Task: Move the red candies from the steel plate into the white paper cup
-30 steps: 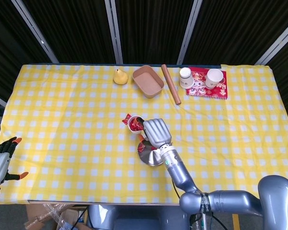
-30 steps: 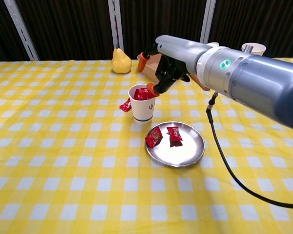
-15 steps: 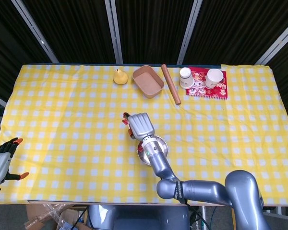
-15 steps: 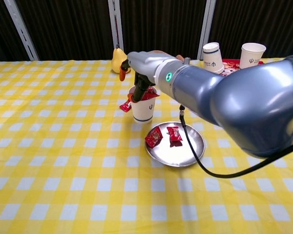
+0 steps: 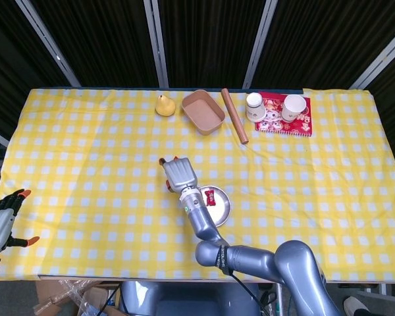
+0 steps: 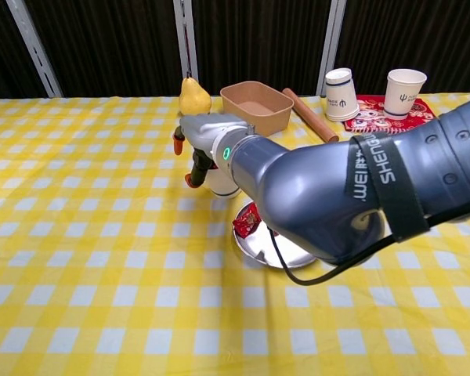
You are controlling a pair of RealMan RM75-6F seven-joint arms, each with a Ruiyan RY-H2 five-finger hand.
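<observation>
- Right hand (image 5: 178,174), grey with orange fingertips, hangs near the middle of the yellow-and-white checked tablecloth (image 5: 85,151), beside the spot where the white paper cup (image 6: 219,182) stands. In the head view it covers the cup entirely; in the chest view the lower part of the cup shows beneath the hand.
- Fingers look curled downward. Whether anything is pinched in them cannot be told; the palm faces away from both cameras.
- Round steel plate (image 5: 222,208) lies just beside the cup, toward the front edge of the cloth. At least one red wrapped candy (image 5: 210,196) lies on its rear part. In the chest view the arm hides most of the plate, so the candy count is uncertain.
- Judgement: hand is low beside the cup, and the plate sits close to keep each transfer short.
- Left hand (image 5: 1,220) rests off the front left corner, fingers spread, holding nothing, out of the working area.
- Along the rear edge: yellow pear (image 5: 164,105), tan rectangular tray (image 5: 203,112), brown wooden rolling pin (image 5: 234,115), two spare white paper cups (image 5: 254,106) on a red patterned mat (image 5: 276,118). All are well apart from the work.
</observation>
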